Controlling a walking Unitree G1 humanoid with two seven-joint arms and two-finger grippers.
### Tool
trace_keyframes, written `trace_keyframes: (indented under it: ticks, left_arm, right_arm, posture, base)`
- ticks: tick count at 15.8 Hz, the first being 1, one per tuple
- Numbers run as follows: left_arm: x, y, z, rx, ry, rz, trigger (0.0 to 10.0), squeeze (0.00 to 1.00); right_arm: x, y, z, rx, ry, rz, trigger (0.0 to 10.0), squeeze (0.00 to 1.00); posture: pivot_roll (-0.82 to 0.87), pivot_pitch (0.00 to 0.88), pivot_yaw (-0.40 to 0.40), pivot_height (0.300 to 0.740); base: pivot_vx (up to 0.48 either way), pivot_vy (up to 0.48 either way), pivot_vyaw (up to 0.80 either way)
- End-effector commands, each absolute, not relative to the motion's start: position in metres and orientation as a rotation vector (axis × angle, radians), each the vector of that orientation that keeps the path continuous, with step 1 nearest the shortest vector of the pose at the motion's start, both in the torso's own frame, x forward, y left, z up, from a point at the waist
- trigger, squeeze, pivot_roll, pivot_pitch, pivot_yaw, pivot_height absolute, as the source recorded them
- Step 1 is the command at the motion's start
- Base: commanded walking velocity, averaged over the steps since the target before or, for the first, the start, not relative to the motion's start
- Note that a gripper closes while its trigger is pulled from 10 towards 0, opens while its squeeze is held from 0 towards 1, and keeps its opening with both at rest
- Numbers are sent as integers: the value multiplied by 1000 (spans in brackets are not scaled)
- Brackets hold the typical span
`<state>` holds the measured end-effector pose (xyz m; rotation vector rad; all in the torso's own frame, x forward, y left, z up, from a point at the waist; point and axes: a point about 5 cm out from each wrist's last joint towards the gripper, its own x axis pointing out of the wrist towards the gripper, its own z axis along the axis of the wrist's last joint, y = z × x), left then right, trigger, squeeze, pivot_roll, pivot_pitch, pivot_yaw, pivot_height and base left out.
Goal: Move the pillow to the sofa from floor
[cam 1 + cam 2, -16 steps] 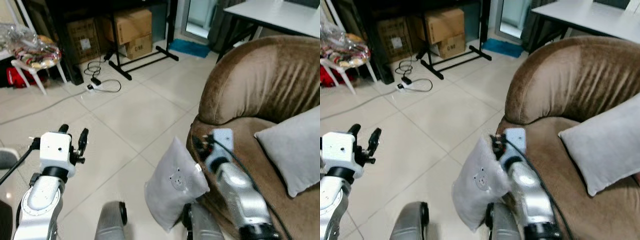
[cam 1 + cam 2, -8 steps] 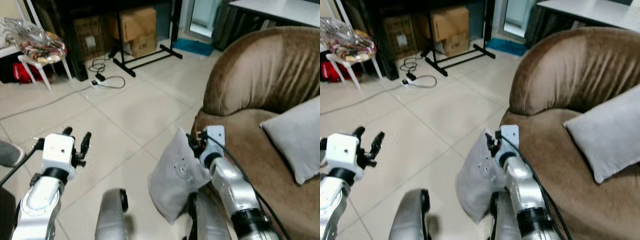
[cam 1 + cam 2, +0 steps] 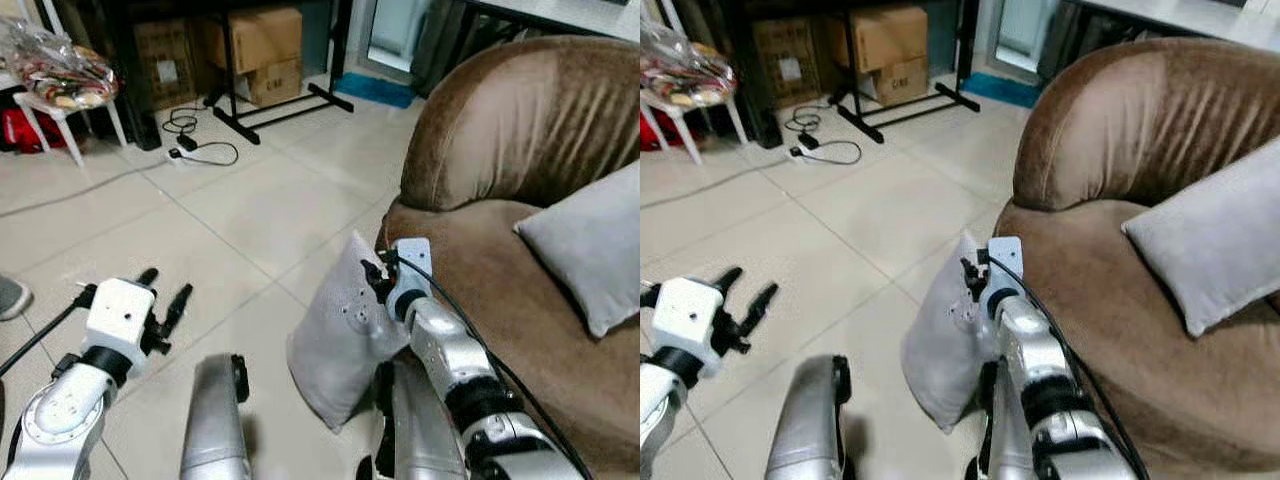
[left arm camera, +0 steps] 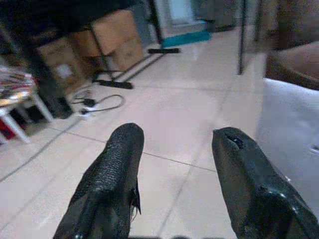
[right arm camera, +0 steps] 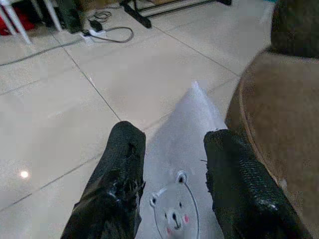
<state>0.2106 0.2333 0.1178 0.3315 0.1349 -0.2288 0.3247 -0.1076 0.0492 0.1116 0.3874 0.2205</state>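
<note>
Pillow (image 3: pixel 345 345) stands on edge on the tiled floor (image 3: pixel 240 220), leaning against the front of the brown sofa (image 3: pixel 480 150) at approx. 5 o'clock in the head views. Bear print faces the robot. Not yet lifted, per judgement.

Right gripper (image 5: pixel 169 164) sits at the pillow's upper edge, fingers spread, one either side of the fabric above the bear print. Wrist view shows pillow between the fingers but no clear pinch; contact w/ fabric cannot be confirmed. Left gripper (image 4: pixel 174 149) hangs at approx. 8 o'clock, fingers spread, holding nothing, pointing across the floor.

Second grey cushion (image 3: pixel 590 250) lies on the sofa seat at 3 o'clock, well apart from the pillow.

Risks, as judged:
- Shallow grip. Fingers are near the top corner only; if they close on a thin fold, soft fabric may slip out during the lift.
- Pillow topples. A push from the gripper before closing could tip it flat on the floor, away from the sofa, forcing a new approach.
- Snag on sofa front. Pillow is touching the seat edge; a lift w/o enough height would drag it against the upholstery and pull it free.
- Robot's own legs (image 3: pixel 215 420) stand just beside the pillow's lower edge; a step could trap or kick it.
- Power strip & cable (image 3: pixel 190 150) at 11 o'clock are a trip hazard if the robot backs off that way.
</note>
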Motion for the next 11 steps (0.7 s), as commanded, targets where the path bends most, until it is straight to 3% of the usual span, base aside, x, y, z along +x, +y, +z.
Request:
trace_keyframes:
  ticks: [1, 5, 10, 11]
  left_arm:
    - [213, 227, 125, 332, 117, -285, 10000, 0]
    - [215, 219, 122, 333, 168, -445, 10000, 0]
    - [197, 211, 130, 338, 231, -575, 10000, 0]
    - [193, 209, 130, 334, 240, -586, 10000, 0]
  right_arm:
    - [334, -115, 58, 129, 348, 187, 10000, 1000]
    - [343, -132, 49, 93, 428, 86, 10000, 1000]
    - [337, -141, 36, 90, 492, 69, 10000, 1000]
    - [335, -139, 33, 99, 503, 83, 10000, 137]
  posture:
    - [74, 0, -76, 464]
    - [43, 6, -20, 464]
    - [99, 155, 14, 464]
    - [100, 171, 12, 464]
  base:
    - [0, 0, 0]
    - [0, 0, 0]
    - [0, 0, 0]
    - [0, 0, 0]
